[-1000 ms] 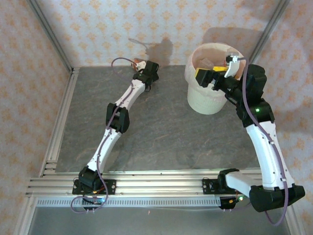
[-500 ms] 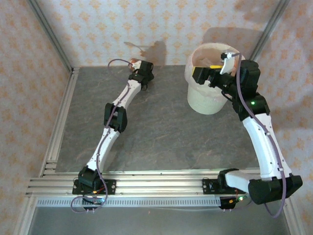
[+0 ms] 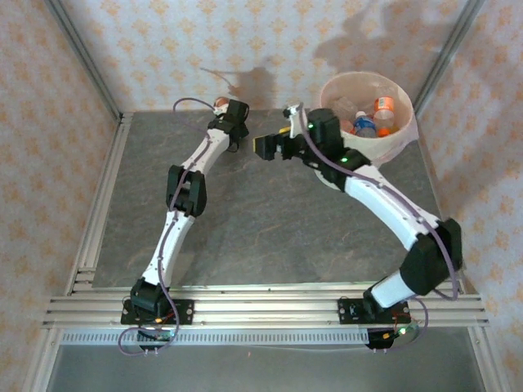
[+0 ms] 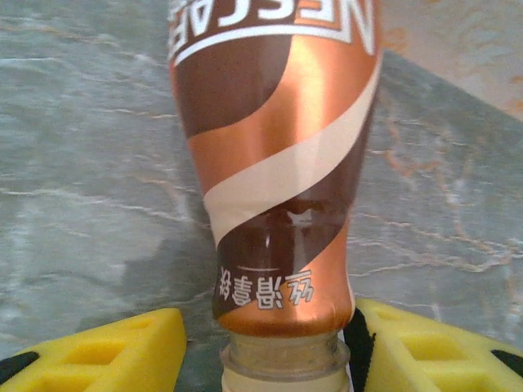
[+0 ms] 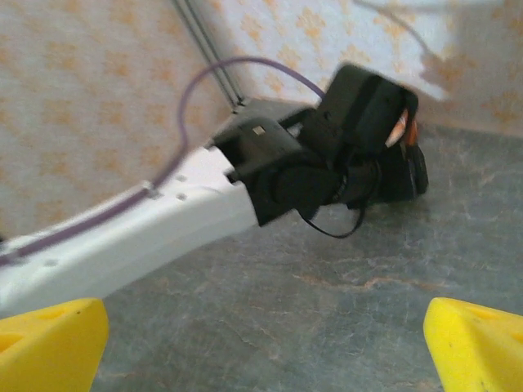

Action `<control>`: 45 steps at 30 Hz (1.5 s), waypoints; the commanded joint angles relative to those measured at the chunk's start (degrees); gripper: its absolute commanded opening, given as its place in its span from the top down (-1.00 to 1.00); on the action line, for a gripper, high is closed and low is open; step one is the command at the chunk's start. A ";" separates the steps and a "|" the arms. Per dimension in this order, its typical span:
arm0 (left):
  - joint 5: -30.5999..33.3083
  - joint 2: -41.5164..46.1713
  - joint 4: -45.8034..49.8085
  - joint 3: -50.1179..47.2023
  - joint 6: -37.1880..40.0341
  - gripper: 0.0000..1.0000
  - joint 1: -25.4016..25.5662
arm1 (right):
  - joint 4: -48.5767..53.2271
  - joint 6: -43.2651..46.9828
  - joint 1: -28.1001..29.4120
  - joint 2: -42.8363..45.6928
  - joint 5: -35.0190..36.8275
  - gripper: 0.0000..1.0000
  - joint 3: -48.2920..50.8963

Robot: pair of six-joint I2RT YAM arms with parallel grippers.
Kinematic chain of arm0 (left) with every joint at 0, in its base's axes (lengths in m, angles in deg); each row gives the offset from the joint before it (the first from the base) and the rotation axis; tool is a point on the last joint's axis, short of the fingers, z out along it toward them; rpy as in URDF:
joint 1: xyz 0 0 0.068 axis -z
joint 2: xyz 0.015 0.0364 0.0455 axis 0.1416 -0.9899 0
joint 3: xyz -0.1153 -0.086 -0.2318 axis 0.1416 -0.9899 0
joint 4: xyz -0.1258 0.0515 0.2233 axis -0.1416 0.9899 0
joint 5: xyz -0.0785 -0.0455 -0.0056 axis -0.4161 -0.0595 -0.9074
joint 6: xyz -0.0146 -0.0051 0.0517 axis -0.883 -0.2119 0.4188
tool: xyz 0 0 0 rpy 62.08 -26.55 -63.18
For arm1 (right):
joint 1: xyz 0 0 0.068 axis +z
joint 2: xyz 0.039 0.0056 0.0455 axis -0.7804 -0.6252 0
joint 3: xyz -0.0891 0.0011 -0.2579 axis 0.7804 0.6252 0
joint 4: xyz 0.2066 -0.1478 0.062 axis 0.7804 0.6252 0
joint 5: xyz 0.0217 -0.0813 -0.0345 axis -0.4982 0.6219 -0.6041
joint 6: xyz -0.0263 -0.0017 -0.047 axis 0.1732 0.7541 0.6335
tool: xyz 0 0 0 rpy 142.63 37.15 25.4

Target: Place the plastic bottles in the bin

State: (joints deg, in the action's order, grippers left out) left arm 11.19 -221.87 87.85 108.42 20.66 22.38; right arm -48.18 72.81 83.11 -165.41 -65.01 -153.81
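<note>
You have one bin [image 3: 402, 140]. Inside it you can count two bottles for certain: one orange bottle [image 3: 384, 112] and one blue-labelled bottle [image 3: 365, 125]. A paler shape beside them may be a third, but it is too unclear to count. On the tabletop [image 3: 270, 220] you have one brown bottle [image 4: 278, 163]. That makes three bottles you can be sure of. You have two arms, one left arm [image 3: 184, 192] and one right arm [image 3: 384, 204]. The left fingers [image 4: 106, 351] number two and the right fingers [image 5: 49, 335] two, so four yellow fingers in all.
</note>
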 commanded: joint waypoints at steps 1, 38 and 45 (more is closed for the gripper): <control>1.14 1.73 9.74 -2.72 0.03 -0.11 -2.49 | -10.54 -7.52 1.60 -2.54 9.56 -0.98 2.15; -36.87 62.28 -28.90 -76.94 9.99 0.86 0.26 | -2.82 -23.32 0.25 -0.17 11.70 -0.98 -0.14; -47.70 79.62 -35.66 -87.52 9.82 0.86 1.76 | 7.00 -23.34 -4.03 -0.19 -2.70 -0.98 -10.55</control>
State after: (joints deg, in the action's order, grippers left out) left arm -28.89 -145.74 58.08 22.72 28.84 24.67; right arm -45.96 50.01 80.45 -167.12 -59.68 -161.16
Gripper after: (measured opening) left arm 0.237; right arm 0.992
